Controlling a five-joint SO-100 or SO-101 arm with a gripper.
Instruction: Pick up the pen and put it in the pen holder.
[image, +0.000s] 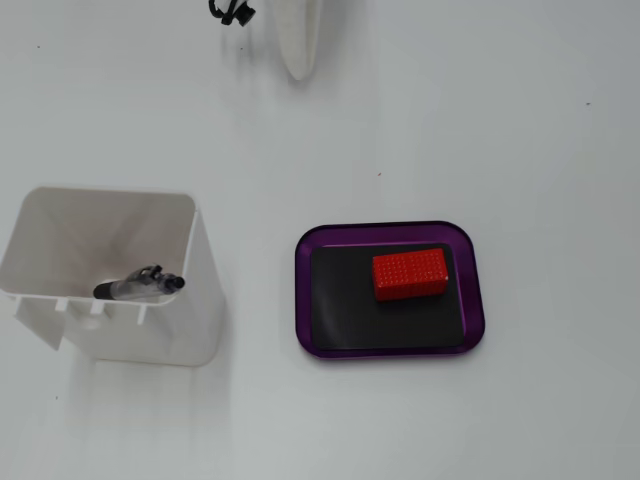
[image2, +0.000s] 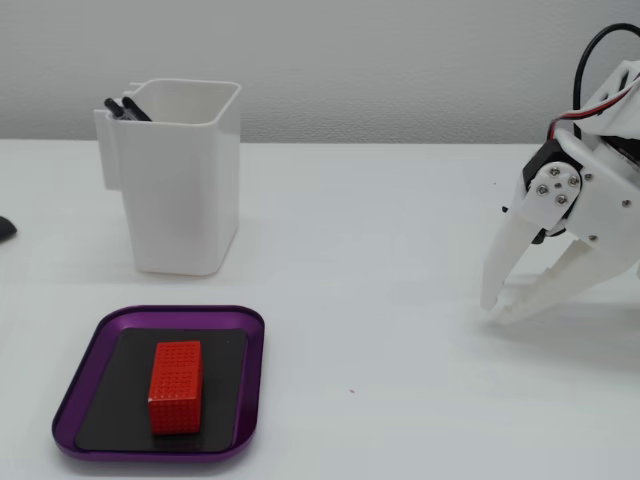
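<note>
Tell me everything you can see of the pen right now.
The pen stands inside the white pen holder, leaning against the wall that carries the small inner dividers. From above, a clear barrel with black parts shows. From the side, only its black top end pokes over the holder's rim. Its lower part is hidden by the walls. Nothing else touches it; the pincer sits far off, low over the table.
</note>
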